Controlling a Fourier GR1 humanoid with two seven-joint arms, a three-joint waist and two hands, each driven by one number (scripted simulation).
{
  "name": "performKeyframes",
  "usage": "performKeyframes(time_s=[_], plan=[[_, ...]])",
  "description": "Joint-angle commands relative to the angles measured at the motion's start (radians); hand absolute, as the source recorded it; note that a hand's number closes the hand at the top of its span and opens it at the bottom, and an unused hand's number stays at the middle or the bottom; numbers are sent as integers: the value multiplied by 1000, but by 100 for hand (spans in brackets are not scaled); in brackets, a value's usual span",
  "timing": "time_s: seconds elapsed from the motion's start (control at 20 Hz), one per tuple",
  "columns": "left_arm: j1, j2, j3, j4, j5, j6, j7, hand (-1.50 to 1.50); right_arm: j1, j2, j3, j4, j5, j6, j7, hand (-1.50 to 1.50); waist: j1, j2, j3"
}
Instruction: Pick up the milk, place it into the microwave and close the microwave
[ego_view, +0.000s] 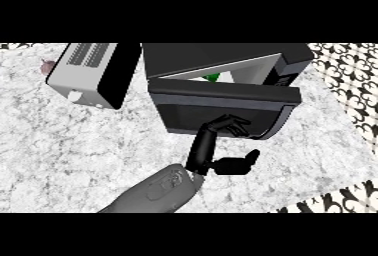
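The left hand (212, 146), its fingers (235, 125) curled and gripping nothing, touches the part-open door (184, 102) of the black box-shaped microwave (221, 56) at 12 o'clock on the grey speckled desk (74, 150). A green-and-white milk carton (212, 77) shows inside.

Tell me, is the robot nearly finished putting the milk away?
Nearly. Done: a green-and-white carton, likely the milk, sits inside the microwave. In hand: the left hand is at the door, which stands only part-way shut. Left: swing the door fully closed, since a gap into the microwave shows above it.
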Motion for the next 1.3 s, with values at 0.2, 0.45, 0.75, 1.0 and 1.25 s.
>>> performKeyframes(time_s=[0.2,0.45,0.75,1.0,1.25], plan=[[-99,-1,67,43,116,96,17,-150,-111,-134,-162,-49,135,-88,-19,150,-42,8,-3],[-144,-1,118,78,174,117,-23,-150,-149,-164,-182,-42,163,-100,-27,150,-48,28,-1],[-143,-1,121,90,227,119,-60,-150,-187,-173,-185,-29,171,-114,-24,150,-45,41,0],[-164,-1,112,99,261,127,-79,-150,-212,-186,-178,-18,184,-118,-15,150,-51,44,2],[-163,-1,108,114,289,110,-115,-150,-245,-192,-178,9,184,-125,-11,150,-36,52,2]])
